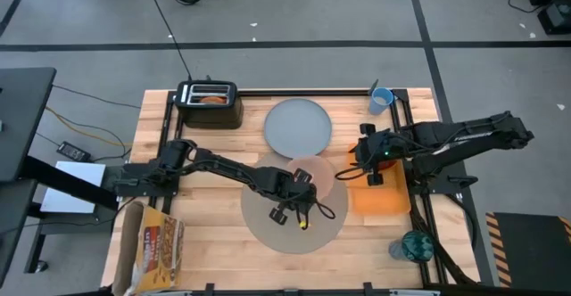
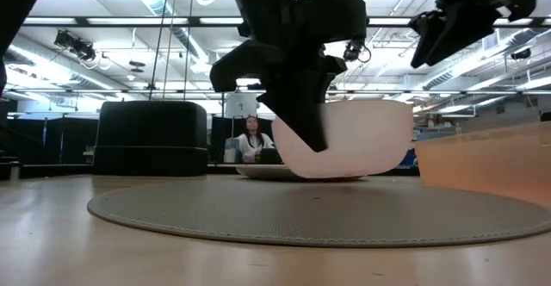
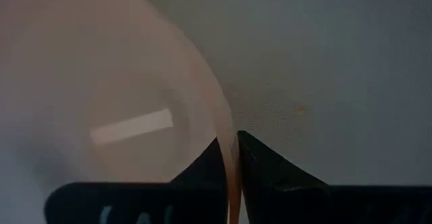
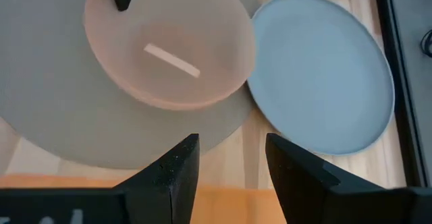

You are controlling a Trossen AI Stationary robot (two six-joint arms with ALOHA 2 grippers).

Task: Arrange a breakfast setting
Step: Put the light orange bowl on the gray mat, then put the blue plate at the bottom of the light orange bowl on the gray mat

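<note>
The small pink bowl [image 1: 314, 176] is over the far right part of the round tan placemat [image 1: 285, 229], close to the grey plate [image 1: 298, 125]. My left gripper [image 1: 300, 189] is shut on the bowl's rim. My right gripper [image 4: 231, 156] hangs open and empty above the placemat's right edge, beside the bowl [image 4: 172, 48]. The light-blue cup [image 1: 381, 100] stands at the far right. The bagel [image 1: 212, 100] sits in a black toaster. The yellow cereal box [image 1: 156, 247] lies at the near left. I see no spoon. My left gripper holds the bowl's rim [image 3: 228, 158], with one finger [image 3: 202, 173] inside the bowl and one [image 3: 270, 170] outside. The fingers point down from above. In the low view the bowl [image 2: 362, 139] sits upright at the placemat's surface; whether its base touches the mat, I cannot tell.
An orange tray [image 1: 379, 196] lies right of the placemat under my right arm. A green object [image 1: 412, 245] stands at the near right corner. The black toaster [image 1: 211, 104] stands at the far left. A person sits in the room beyond the table.
</note>
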